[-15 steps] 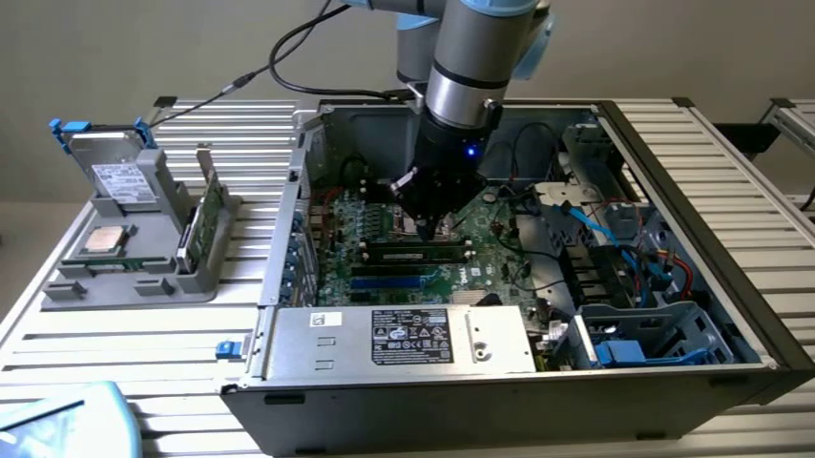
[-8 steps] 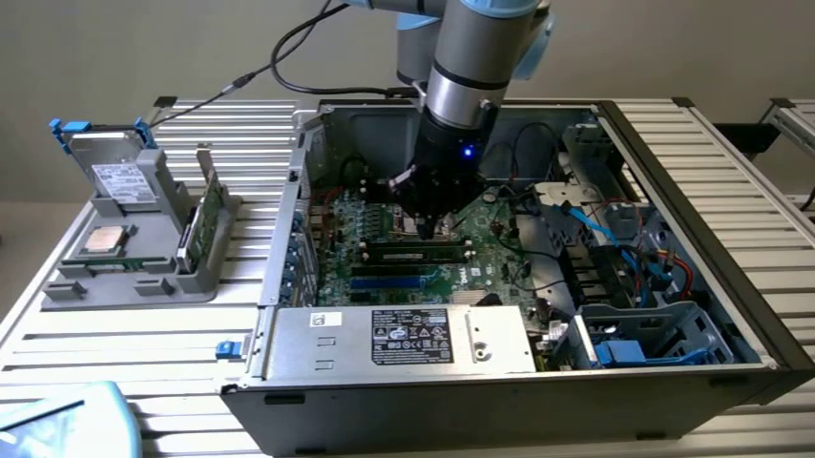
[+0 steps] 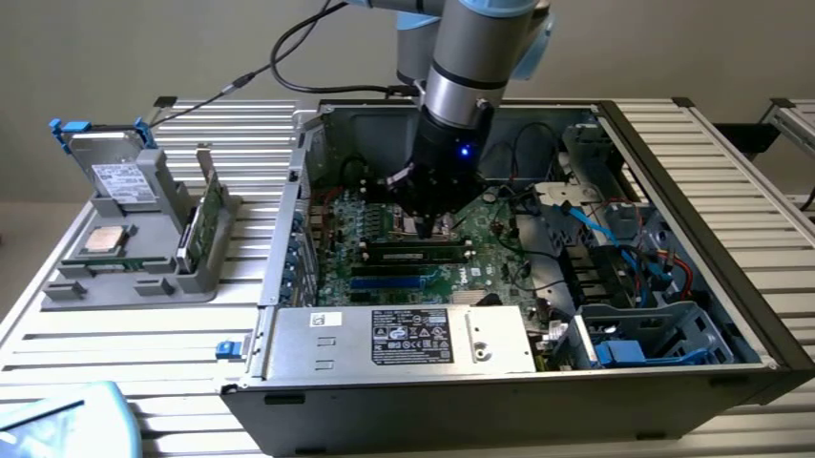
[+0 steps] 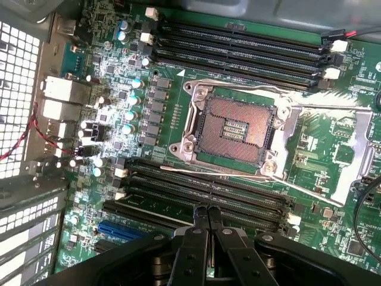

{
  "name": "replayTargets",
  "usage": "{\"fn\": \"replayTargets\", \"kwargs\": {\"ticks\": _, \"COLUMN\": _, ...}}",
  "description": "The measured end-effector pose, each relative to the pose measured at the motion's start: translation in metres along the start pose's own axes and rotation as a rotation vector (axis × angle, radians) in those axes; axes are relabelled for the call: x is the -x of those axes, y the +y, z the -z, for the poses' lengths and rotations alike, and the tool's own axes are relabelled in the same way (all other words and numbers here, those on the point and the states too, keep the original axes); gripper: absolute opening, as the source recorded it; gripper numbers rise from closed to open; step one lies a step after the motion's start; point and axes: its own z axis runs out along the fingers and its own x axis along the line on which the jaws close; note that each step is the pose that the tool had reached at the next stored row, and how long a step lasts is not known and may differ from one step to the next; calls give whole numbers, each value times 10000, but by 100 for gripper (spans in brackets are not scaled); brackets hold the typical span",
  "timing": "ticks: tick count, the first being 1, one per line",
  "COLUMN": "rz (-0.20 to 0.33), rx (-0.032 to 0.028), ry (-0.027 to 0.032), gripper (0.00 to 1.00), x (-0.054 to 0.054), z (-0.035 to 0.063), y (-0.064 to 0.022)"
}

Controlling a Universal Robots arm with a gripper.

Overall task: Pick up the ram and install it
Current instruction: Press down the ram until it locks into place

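Note:
The ram (image 3: pixel 410 254), a dark stick with a pale label, lies along one of the black memory slots on the green motherboard (image 3: pixel 491 239) inside the open computer case. My gripper (image 3: pixel 428 227) hangs straight down over it, shut, with nothing between its fingers. In the wrist view the gripper (image 4: pixel 207 210) shows its two black fingers pressed together, tips right over the memory slots (image 4: pixel 196 193) beside the open processor socket (image 4: pixel 233 128). Whether the tips touch the ram I cannot tell.
The case walls (image 3: pixel 713 219) surround the arm, with a silver power supply (image 3: pixel 401 339) in front and cables and drive cages (image 3: pixel 637 286) on the exterior view's right. Outside, on the exterior view's left, a grey holder (image 3: pixel 128 281) carries an upright green board (image 3: pixel 204 224), a silver chip (image 3: pixel 102 240) and a drive (image 3: pixel 121 176).

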Motion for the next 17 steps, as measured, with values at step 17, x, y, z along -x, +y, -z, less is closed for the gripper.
{"fn": "replayTargets", "kwargs": {"ticks": 17, "rz": -1476, "rx": 15, "ry": -327, "gripper": 10, "x": -3, "z": 1, "y": 0}}
